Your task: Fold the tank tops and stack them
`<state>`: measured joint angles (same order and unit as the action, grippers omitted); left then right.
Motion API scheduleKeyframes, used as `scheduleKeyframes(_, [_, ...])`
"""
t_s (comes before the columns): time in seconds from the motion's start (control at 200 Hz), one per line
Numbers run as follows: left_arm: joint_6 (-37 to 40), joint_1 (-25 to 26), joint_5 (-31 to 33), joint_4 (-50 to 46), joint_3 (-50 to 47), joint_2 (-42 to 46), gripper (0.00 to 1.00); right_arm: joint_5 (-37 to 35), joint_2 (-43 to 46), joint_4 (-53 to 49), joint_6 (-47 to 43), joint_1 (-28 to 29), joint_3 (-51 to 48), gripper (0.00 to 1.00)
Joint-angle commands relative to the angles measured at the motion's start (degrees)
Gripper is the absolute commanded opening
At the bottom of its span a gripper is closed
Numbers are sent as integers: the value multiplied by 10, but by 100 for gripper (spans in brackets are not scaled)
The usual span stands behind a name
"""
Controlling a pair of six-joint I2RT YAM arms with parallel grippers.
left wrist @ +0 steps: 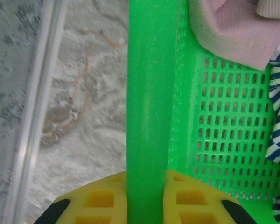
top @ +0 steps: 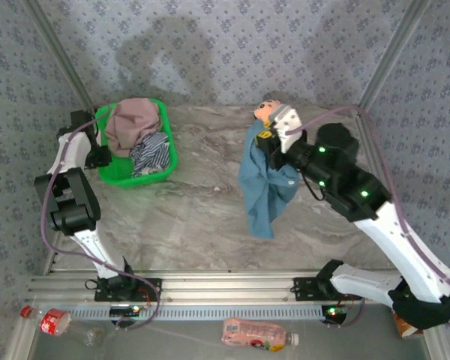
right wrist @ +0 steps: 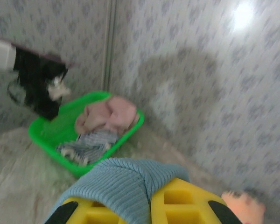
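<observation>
We see the green basket (top: 170, 146) holding 2: mauve-pink top (top: 131, 124) and striped top (top: 151, 154); left pincer (left wrist: 146, 186) clamps its rim. Right pincer (top: 268, 139) pinches the teal-blue top (top: 262, 187), hanging beneath it over the table (top: 202, 217).

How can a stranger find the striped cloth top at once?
Find the green plastic basket, far left on the table. Two soft cloth tops lie inside; the navy-and-white striped tank top lies on the near side, beside the plain mauve-pink top. Only it has stripes.
</observation>
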<state>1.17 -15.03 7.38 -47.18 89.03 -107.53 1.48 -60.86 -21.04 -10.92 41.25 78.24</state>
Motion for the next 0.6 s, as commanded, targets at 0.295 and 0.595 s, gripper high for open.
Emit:
scheduleKeyframes(0.295, [103,-25,214,-21,131,-126,9,75,-32,41,107,-34,-94,5])
scheduleKeyframes(0.595, [112,-28,270,-42,220,-184,38,110,-69,43,131,-63,-144,5])
